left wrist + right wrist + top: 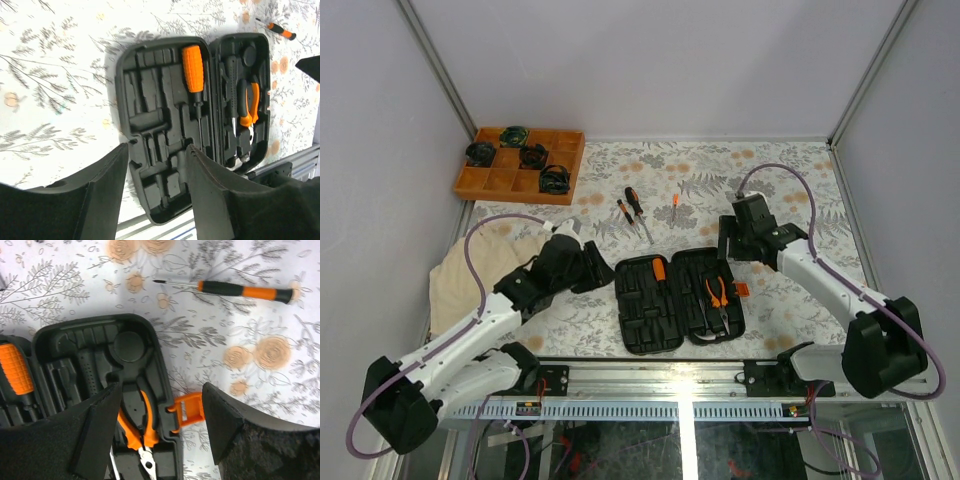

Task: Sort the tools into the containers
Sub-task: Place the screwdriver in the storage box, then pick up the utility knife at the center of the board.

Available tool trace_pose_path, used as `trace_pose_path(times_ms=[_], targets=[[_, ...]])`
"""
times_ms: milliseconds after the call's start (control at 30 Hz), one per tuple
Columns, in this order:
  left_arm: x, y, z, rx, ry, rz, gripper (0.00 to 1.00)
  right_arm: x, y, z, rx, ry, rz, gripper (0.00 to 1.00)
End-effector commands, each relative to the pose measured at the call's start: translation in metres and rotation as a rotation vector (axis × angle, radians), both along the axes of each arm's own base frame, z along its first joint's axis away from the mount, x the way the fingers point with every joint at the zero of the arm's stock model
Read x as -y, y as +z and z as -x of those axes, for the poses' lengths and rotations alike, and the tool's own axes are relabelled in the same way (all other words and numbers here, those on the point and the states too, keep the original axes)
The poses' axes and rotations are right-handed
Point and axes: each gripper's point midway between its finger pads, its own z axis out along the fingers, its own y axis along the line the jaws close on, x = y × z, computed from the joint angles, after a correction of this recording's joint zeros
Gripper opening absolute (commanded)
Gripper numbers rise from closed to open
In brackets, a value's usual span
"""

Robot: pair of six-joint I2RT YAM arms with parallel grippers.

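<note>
Tool case [642, 322], near edge of table [800, 190]: stubby screwdriver [659, 268] and pliers [718, 295] slotted; four screwdrivers [634, 205] loose beyond it, unsorted; left gripper [157, 150], right gripper [161, 387] both agape, empty.

The case [642, 320] is black, the tray [510, 196] orange, the table [790, 180] white with grey-peach flowers.

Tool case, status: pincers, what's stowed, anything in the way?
Left pincer and right pincer open, empty. Tool case open; fat screwdriver and pliers slotted. Four screwdrivers loose beyond it, nothing blocking them.
</note>
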Motion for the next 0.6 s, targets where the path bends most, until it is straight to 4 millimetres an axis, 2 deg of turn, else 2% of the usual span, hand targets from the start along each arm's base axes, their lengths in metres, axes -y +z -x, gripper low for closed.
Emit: trace_pose_path(times_ms=[0,200,400,567], targets=[[-0.015,0.020,-0.015,0.026,-0.067,-0.046,0.49,-0.030,0.010,-0.031,0.044,0.069,-0.086,0.72],[-0.050,0.031,-0.043,0.030,-0.032,-0.079,0.50,-0.053,0.008,-0.073,0.031,0.063,-0.107,0.68],[-0.083,0.029,-0.053,0.067,0.036,-0.218,0.51,-0.074,-0.003,-0.114,0.035,0.042,-0.141,0.68],[-0.082,0.026,-0.052,0.077,0.034,-0.211,0.51,-0.089,-0.015,-0.142,0.035,0.016,-0.129,0.67]])
